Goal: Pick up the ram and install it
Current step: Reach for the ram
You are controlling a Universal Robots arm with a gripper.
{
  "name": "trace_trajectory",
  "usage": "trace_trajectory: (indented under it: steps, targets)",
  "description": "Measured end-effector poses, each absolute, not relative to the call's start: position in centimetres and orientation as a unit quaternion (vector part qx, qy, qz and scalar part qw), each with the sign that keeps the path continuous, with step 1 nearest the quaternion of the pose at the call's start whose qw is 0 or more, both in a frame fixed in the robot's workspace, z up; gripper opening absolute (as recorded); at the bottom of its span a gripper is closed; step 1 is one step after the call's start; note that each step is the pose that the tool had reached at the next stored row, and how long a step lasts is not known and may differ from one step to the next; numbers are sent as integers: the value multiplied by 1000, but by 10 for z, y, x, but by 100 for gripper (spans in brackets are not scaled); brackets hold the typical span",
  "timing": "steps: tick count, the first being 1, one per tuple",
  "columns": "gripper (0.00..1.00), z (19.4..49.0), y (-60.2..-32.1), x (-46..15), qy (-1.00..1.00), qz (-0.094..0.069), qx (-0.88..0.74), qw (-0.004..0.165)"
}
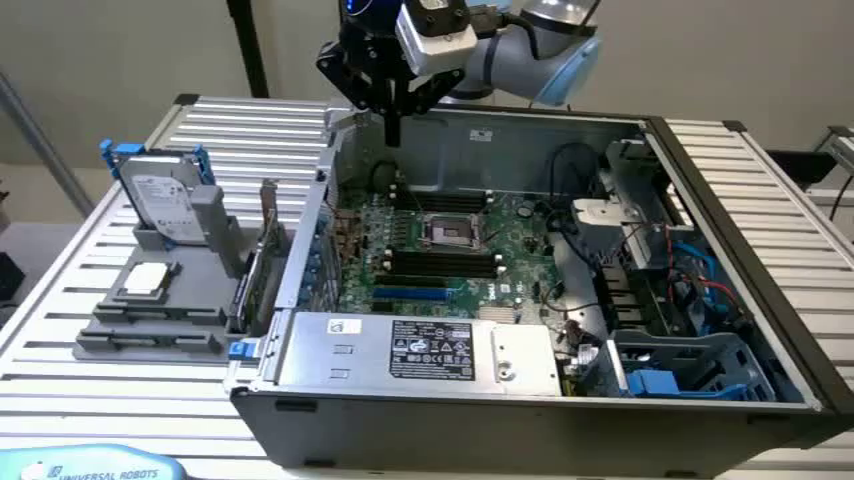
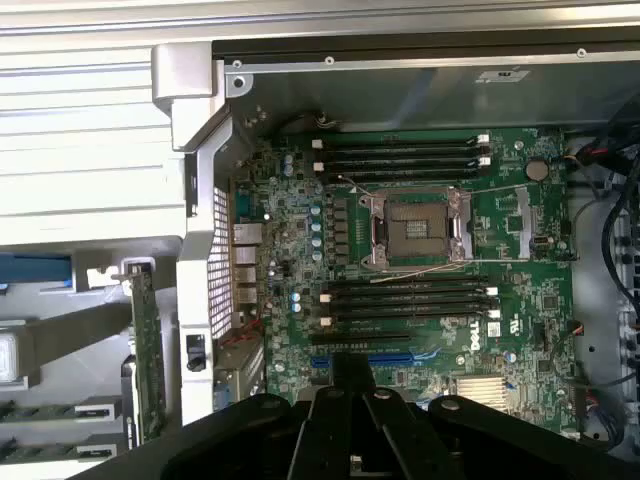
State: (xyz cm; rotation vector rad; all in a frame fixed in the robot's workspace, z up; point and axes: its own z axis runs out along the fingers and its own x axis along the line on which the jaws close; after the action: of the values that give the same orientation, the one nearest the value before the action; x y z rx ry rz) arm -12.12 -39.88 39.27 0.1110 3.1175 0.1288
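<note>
Hand (image 2: 352, 373) looks pressed together with nothing in it, hovering over the open case (image 1: 561, 135). Motherboard (image 2: 515, 240) memory slots (image 2: 405, 290) all look empty, so install's not done. Can't spot the ram for sure, maybe it's in the grey tray (image 1: 147, 345) on the surface (image 1: 80, 400).

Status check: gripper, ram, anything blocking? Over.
Gripper hovering above open case, touching nothing. Memory slots empty, ram not yet installed. Nothing blocking the slots.

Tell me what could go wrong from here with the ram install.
1. The gripper hangs close to the case's rim; a careless move could clip it.
2. The memory slots flank the open processor socket; a misaligned approach might damage the socket.
</note>
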Motion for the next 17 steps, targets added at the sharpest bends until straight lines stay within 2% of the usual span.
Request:
trace_trajectory:
  steps: [17]
  targets:
    - [11,393,-402,-128,998,41,36,10]
